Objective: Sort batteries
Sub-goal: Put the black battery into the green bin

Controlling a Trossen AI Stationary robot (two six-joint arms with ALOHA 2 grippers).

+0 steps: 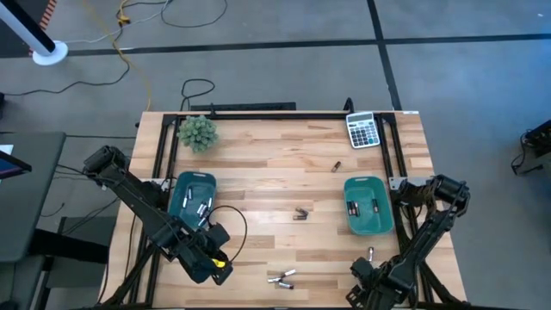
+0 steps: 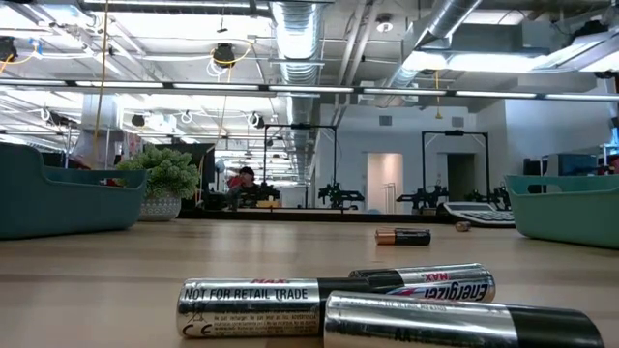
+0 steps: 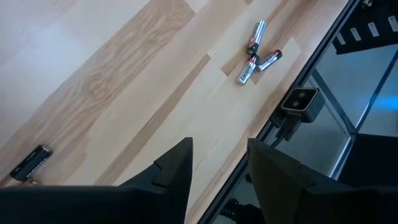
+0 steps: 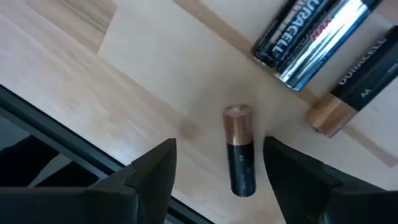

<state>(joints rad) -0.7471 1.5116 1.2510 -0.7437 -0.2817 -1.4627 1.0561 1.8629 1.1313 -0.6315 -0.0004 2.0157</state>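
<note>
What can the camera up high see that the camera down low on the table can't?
Only the high view shows both arms: the left gripper near the table's front edge, the right gripper at the front right, and batteries lying inside the left teal bin.

Only the low view shows the room behind, a person far off, and the writing on the nearest batteries.

Both show the plant, the calculator and the right teal bin.
</note>
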